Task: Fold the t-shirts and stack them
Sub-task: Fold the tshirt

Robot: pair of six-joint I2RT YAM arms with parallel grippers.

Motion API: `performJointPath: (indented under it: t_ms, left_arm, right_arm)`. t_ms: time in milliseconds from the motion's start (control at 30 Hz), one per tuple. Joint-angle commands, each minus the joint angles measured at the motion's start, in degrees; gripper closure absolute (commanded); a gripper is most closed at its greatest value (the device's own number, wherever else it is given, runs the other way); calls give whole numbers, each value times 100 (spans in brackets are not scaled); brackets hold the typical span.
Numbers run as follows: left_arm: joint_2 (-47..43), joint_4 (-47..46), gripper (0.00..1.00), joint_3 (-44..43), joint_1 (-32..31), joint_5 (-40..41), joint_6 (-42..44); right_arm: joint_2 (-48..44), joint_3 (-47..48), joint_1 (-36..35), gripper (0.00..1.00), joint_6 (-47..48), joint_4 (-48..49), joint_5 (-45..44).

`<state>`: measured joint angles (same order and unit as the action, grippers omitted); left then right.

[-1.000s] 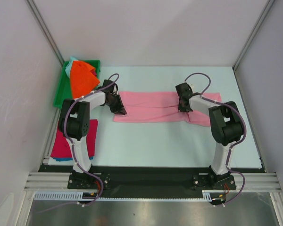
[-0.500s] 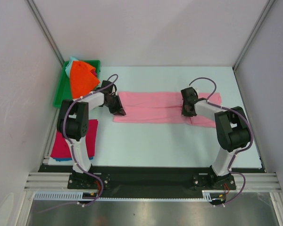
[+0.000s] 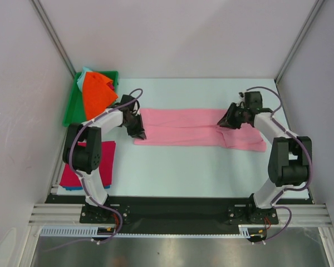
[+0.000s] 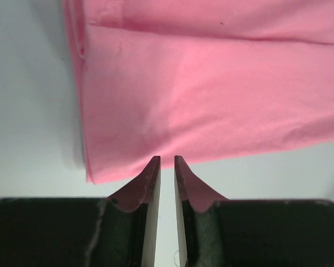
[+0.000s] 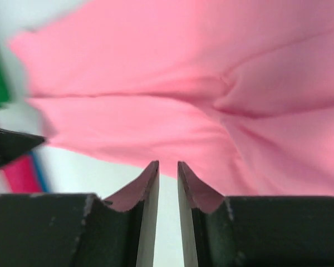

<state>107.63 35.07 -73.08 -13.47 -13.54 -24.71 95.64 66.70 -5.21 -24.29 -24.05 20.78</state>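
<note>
1. while the pink t-shirt [image 3: 183, 127] lies as a long folded strip across the middle of the tabletop [image 3: 200, 167], treat the end-over-end fold as the step in hand.
2. left fingers [image 4: 156, 167]: a narrow gap, nothing between them, tips at the near edge of the strip's left end.
3. right fingers [image 5: 154, 169]: likewise slightly apart and clamped on nothing, over the rumpled right end.
4. smooth the right end before folding. creases run out from one point there and a flap sits lower than the rest of the strip, so a fold made now would likely come out uneven.
5. grasp all layers at a corner, not the top layer alone, and carry the end across level so the edges meet.
6. the orange t-shirt [image 3: 96, 94] sits in the green tray [image 3: 71, 111]. the magenta-red t-shirt [image 3: 107, 161] lies flat at the near left, probably where the stack belongs.
7. writing: no brand, label or print can be read on any shirt, the tray or the arms.
</note>
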Motion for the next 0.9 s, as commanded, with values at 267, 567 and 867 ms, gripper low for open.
performJointPath:
  t_ms: [267,567,867]
  left_arm:
    - [-278,0,80,-180,-138,-17,133]
    - [-366,-35,80,13,-138,36,115]
    - [-357,-26,80,13,-138,1,98]
  right_arm:
    - [1132,-938,1321,100,-1859,2940,3388]
    - [1835,-1501,1357,100,-2519,4251,3320]
    - [2144,-1888,978,100,-2695,4822,2941]
